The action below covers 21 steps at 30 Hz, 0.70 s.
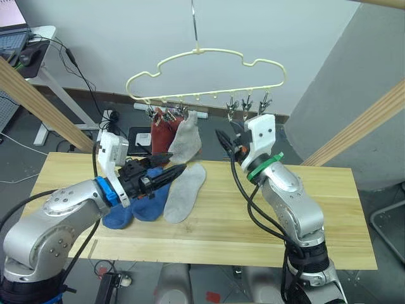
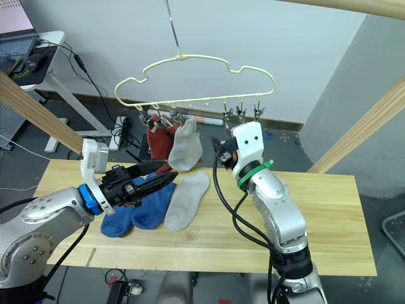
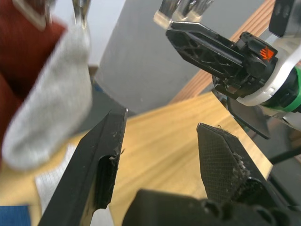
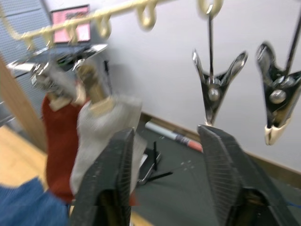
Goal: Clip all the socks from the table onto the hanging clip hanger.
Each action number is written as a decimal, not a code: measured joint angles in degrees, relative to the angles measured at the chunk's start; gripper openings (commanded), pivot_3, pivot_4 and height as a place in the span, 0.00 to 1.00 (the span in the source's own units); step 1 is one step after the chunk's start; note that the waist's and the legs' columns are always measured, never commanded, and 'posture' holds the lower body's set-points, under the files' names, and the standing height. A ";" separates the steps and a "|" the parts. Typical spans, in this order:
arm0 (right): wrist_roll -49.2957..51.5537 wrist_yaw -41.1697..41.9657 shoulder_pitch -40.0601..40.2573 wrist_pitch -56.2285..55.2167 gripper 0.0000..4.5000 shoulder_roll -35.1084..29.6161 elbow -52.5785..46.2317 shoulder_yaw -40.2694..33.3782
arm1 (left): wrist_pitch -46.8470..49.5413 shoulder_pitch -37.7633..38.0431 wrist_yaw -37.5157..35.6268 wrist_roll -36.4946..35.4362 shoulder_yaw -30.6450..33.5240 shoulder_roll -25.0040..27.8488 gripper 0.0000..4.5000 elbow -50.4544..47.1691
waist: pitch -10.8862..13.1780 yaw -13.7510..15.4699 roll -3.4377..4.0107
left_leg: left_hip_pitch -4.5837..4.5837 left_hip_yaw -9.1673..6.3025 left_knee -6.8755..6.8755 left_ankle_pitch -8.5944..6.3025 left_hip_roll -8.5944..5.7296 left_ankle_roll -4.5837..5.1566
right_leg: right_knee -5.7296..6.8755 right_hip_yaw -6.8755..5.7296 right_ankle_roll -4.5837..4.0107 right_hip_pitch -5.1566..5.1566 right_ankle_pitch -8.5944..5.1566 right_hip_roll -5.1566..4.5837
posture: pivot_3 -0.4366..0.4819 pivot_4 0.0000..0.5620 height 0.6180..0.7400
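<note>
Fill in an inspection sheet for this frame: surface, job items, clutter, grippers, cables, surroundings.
Surface: light wooden table, right half bare.
Job's things: clip hanger hangs above the table's far edge; rust red socks and one grey sock are clipped on at its left. Second grey sock and two blue socks lie on the table. Free clips hang at the hanger's right.
Clutter: nothing seen on the table.
Grippers: left gripper open, empty, above the blue socks; right gripper open, empty, just below the free clips.
Cables: black arm cables; floor cables behind.
Surroundings: wooden pole frame, desk at far left.
</note>
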 measured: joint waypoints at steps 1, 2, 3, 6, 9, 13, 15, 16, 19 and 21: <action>0.01 -0.42 -0.28 0.11 0.51 0.01 0.00 -0.09 | -0.37 0.01 -0.12 0.42 -0.32 -0.13 0.60 -0.02 | 0.00 -0.03 0.00 | 0.00 0.01 0.00 0.00 0.00 0.01 | 0.00 0.01 0.00 0.00 0.00 0.00 | 0.56 0.63 1.00; 0.03 -0.88 -0.45 0.19 0.51 0.06 0.04 -0.16 | -0.70 0.01 -0.14 0.64 -0.42 -0.43 0.60 -0.02 | 0.00 -0.04 0.00 | -0.01 0.01 0.00 -0.01 0.00 0.01 | -0.01 0.00 0.00 0.00 0.00 0.00 | 0.56 0.63 1.00; 0.03 -1.33 -0.65 0.18 0.51 0.25 0.34 -0.35 | -0.89 -0.02 -0.18 0.80 -0.45 -0.70 0.60 -0.02 | 0.00 -0.06 0.00 | -0.02 0.01 0.00 -0.01 0.00 0.01 | -0.01 0.00 -0.01 0.00 -0.01 0.00 | 0.56 0.63 1.00; 0.02 -2.62 -3.20 -0.23 0.51 0.42 2.58 -1.30 | -1.00 -0.36 -0.20 1.06 -0.59 -1.01 0.60 0.02 | 0.00 -0.10 0.00 | -0.03 0.00 0.00 -0.01 0.01 0.01 | -0.01 -0.01 -0.01 -0.02 -0.01 0.01 | 0.56 0.63 1.00; 0.06 -2.99 -4.75 -0.64 0.51 0.62 3.30 -1.72 | -0.99 -0.47 -0.14 1.04 -0.59 -1.04 0.60 0.00 | 0.00 -0.14 0.00 | -0.03 -0.01 0.00 -0.01 0.01 0.02 | -0.01 -0.01 -0.01 -0.02 -0.02 0.02 | 0.57 0.63 1.00; 0.44 -3.28 -5.70 -1.25 0.51 1.22 4.11 -2.08 | -0.99 -0.58 0.08 0.85 -0.59 -1.30 0.60 -0.78 | 0.00 -0.11 0.00 | -0.04 -0.01 -0.01 -0.01 0.01 0.02 | -0.01 -0.03 -0.01 -0.02 -0.02 0.01 | 0.58 0.63 1.00; 0.51 -3.27 -6.36 -1.53 0.51 1.63 4.72 -2.07 | -1.02 -1.06 0.09 0.53 -0.59 -1.76 0.60 -1.81 | 0.00 -0.10 0.00 | -0.05 -0.01 -0.01 -0.01 0.01 0.02 | -0.01 -0.03 -0.01 -0.02 -0.02 0.01 | 0.58 0.63 1.00; 0.53 -3.25 -6.78 -1.73 0.51 1.86 4.84 -1.99 | -1.15 -1.28 0.05 0.46 -0.59 -1.88 0.60 -2.16 | 0.00 -0.11 0.00 | -0.05 -0.02 -0.01 -0.01 0.01 0.02 | -0.01 -0.03 -0.01 -0.02 -0.02 0.02 | 0.58 0.63 1.00; 0.54 -3.25 -7.07 -2.72 0.51 2.56 5.22 -1.60 | -1.56 -1.30 0.07 0.49 -0.59 -2.21 0.60 -2.33 | 0.00 -0.12 0.00 | -0.04 -0.03 -0.01 -0.01 0.02 0.02 | 0.00 -0.05 -0.01 -0.02 -0.02 0.02 | 0.58 0.63 1.00; 0.54 -3.27 -7.07 -3.15 0.51 3.10 5.98 -1.53 | -1.99 -1.32 0.14 0.49 -0.58 -2.37 0.60 -2.34 | 0.00 -0.12 0.00 | -0.04 -0.02 0.00 -0.01 0.02 0.02 | 0.00 -0.04 -0.01 -0.02 -0.02 0.02 | 0.58 0.63 1.00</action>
